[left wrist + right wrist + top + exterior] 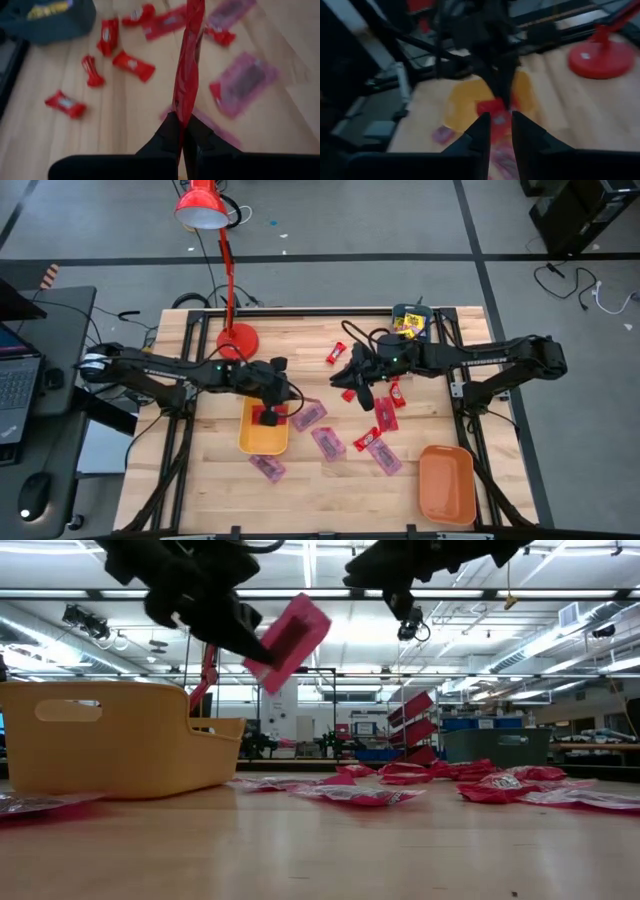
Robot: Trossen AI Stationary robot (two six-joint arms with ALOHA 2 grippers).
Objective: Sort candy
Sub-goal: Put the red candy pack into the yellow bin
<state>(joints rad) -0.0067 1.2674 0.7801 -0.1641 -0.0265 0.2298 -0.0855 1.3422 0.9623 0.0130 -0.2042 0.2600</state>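
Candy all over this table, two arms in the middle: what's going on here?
The robot is sorting wrapped sweets. The left gripper is shut on a pinkish-red packet, held in the air just right of the yellow tray. The right gripper hangs over the loose red candies mid-table with its fingers slightly parted and nothing visibly held. More pinkish-purple packets lie scattered on the wood. An orange tray sits at the table's corner.

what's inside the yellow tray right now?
Hard to say fully. In the high view the left gripper, shut on a pink candy packet, hangs just right of the yellow tray and covers part of its floor. The visible part shows a red packet.
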